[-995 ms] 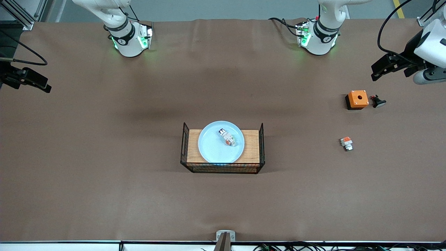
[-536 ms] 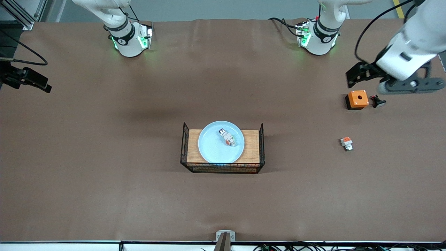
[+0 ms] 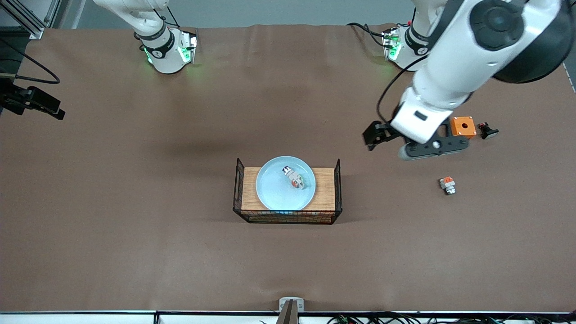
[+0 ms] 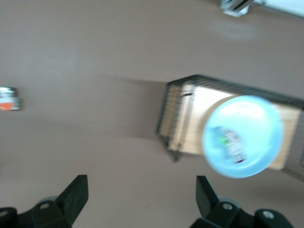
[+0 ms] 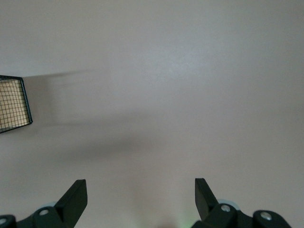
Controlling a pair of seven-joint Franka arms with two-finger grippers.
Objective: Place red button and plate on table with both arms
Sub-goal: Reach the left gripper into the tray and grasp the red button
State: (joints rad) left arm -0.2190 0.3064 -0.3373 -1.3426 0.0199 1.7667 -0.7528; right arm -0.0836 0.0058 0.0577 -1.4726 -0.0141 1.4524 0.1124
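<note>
A: What lay on the brown-sheeted counter (image 3: 135,202)?

B: In the middle stood a black wire rack with a wooden top (image 3: 324,189), and on that top sat the round pale-blue plate (image 3: 274,191). The small white red button with its orange-red patch (image 3: 294,178) lay tilted inside the plate.

A: And the arms?

B: The left gripper (image 4: 142,202) hung in the air over bare counter between the rack and the small parts, toward the left arm's end, jaws spread and holding nothing. The right gripper (image 5: 141,199) waited at the right arm's end, over bare counter, jaws spread too.

A: The smaller parts?

B: An orange box with a round hole (image 3: 462,126), beside it a black push-button (image 3: 488,131), and nearer the front camera a squarish orange-and-white block (image 3: 447,185).
</note>
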